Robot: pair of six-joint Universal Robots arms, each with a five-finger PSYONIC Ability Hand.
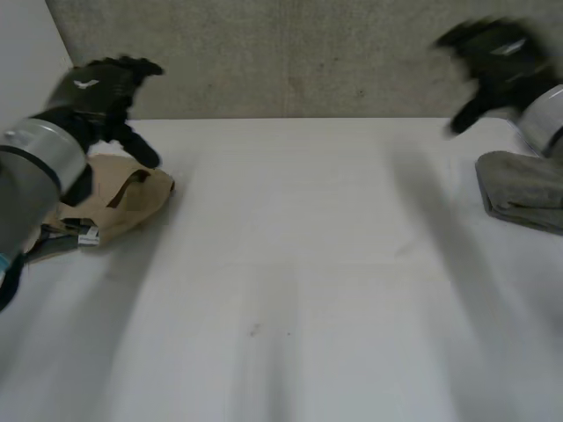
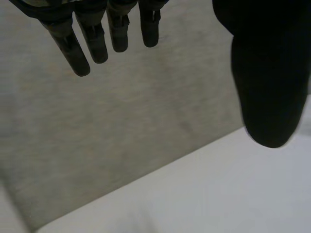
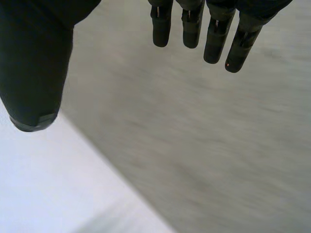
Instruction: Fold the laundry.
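Observation:
A crumpled tan garment (image 1: 119, 200) lies at the table's left side, partly hidden by my left arm. A folded grey garment (image 1: 523, 189) rests at the right edge. My left hand (image 1: 98, 86) is raised above the tan garment near the back wall, open and empty; its straight fingers (image 2: 85, 43) and thumb (image 2: 269, 82) spread wide in the left wrist view. My right hand (image 1: 493, 66) is lifted above the grey garment, open too, with fingers (image 3: 214, 34) and thumb (image 3: 34, 77) apart and nothing between them.
A grey wall (image 1: 290, 53) stands right behind the white table (image 1: 299, 264). The table's back edge (image 2: 146, 179) runs below my left hand's fingertips. A small label (image 1: 88, 236) lies at the tan garment's near side.

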